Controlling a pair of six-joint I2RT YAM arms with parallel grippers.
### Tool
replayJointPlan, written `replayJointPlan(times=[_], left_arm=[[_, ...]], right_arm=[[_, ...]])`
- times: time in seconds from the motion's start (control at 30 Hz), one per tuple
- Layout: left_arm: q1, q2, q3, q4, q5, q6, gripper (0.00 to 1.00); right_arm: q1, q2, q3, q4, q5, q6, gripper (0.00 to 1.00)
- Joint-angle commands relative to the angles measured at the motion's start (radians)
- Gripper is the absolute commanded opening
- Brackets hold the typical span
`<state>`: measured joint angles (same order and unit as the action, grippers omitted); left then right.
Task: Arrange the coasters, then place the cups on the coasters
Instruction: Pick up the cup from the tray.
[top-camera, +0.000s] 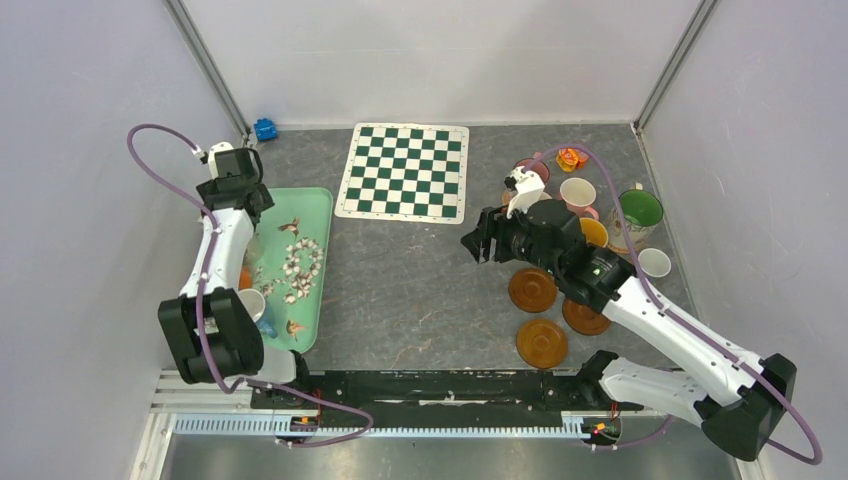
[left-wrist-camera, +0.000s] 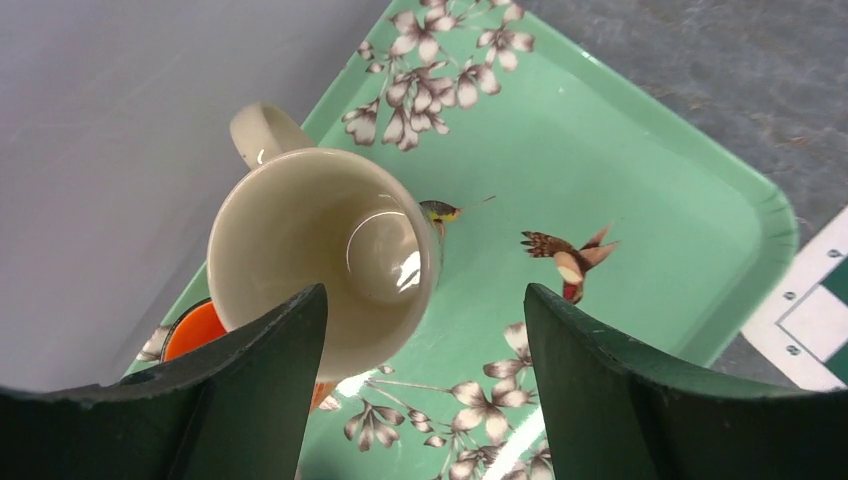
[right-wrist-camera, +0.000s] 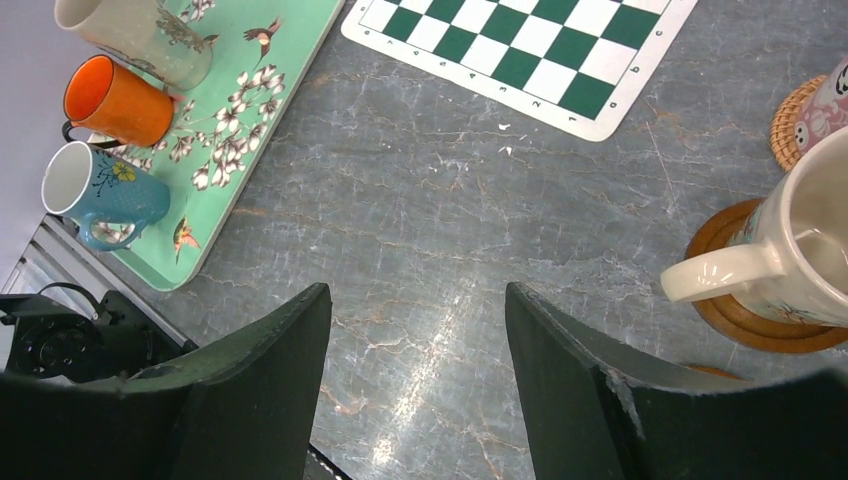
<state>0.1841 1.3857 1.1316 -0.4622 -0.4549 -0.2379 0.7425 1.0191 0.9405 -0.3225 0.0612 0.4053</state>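
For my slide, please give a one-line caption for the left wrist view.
Open left gripper poised over a cream handled mug on a mint-green floral tray, an orange cup beside it.

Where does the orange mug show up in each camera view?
Top external: orange mug at far left, on the tray's left side, mostly hidden.
Left wrist: orange mug at bottom left, beside the cream mug.
Right wrist: orange mug at upper left.
Shared landmark: the mint-green tray under it.
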Motion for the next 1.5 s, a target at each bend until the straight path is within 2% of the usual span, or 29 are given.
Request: replayJointPlan(times=[0.0,0.2,0.37,0.73,1.0,1.2,1.47], left_arm=[[0.025,0.054,0.064,0.011,0.024,0.073,0.78],[0.071,0.119,0.116,0.001,-0.014,0.11,0.78],[0.095,0.129,0.09,0.059,0.078,0.115,0.74],[0.095,0.217,0.07,0.064,0.186,0.112,0.63],[0.094,0.21,0.086,0.028,0.17,0.143,0.36],[0.094,0.176,0.102,-0.011,0.173,0.157,0.04],[0.079,0.113,0.159,-0.08,0.202,0.159,0.02]], right_arm=[[0.005,-0.03,0.057,0.04,-0.019,-0.03,0.67],[0.005,-0.04,0.059,0.008,-0.007,-0.047,0.67],[0.004,-0.018,0.094,-0.025,-0.024,-0.052,0.67],[0.005,-0.005,0.102,-0.025,-0.028,-0.032,0.67],[0.004,-0.027,0.064,-0.02,-0.031,-0.023,0.67],[0.005,-0.053,0.037,-0.03,-0.011,-0.03,0.67],[0.006,-0.06,0.041,-0.03,-0.012,-0.03,0.68]])
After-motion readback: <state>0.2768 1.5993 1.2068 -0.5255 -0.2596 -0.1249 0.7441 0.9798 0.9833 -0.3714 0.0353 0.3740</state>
